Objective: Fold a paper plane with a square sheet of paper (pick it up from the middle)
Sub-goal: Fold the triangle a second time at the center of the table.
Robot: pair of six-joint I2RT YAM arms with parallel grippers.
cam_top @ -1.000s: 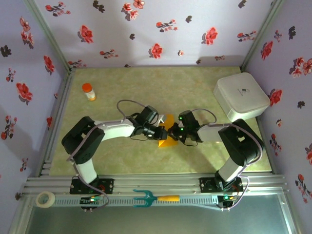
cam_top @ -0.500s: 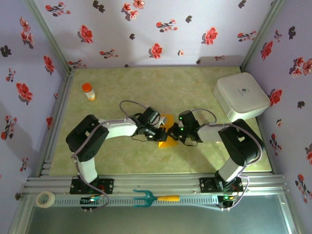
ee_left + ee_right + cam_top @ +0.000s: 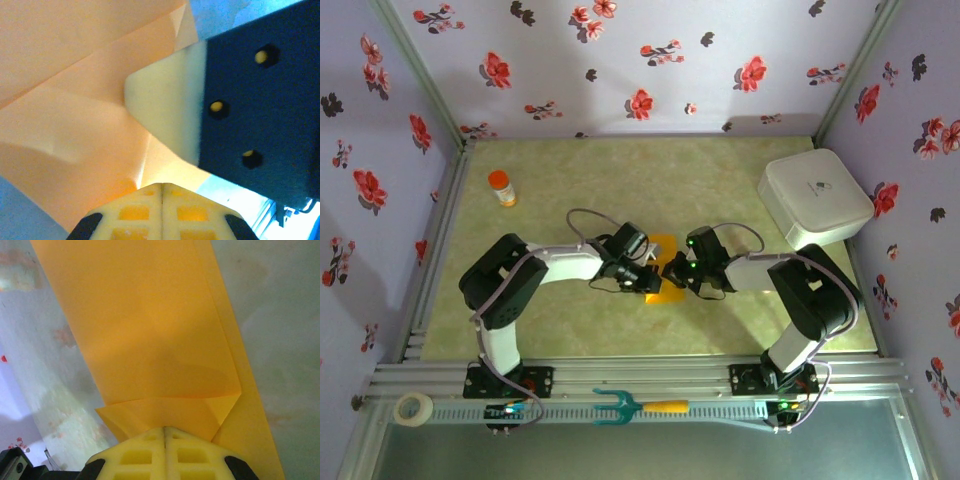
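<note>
At table middle, paper pinched from two sides; lifted or flat, cannot tell. Left gripper clamped on its left side; right gripper clamped on its small folded corner. Step, I judge: pressing crease. Next move needs aligned edges, gentle pull, no tearing.

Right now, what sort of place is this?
Likely a staged robot test booth: flowered walls box in a small tabletop, with left arm and right arm bolted to a metal rail.
</note>
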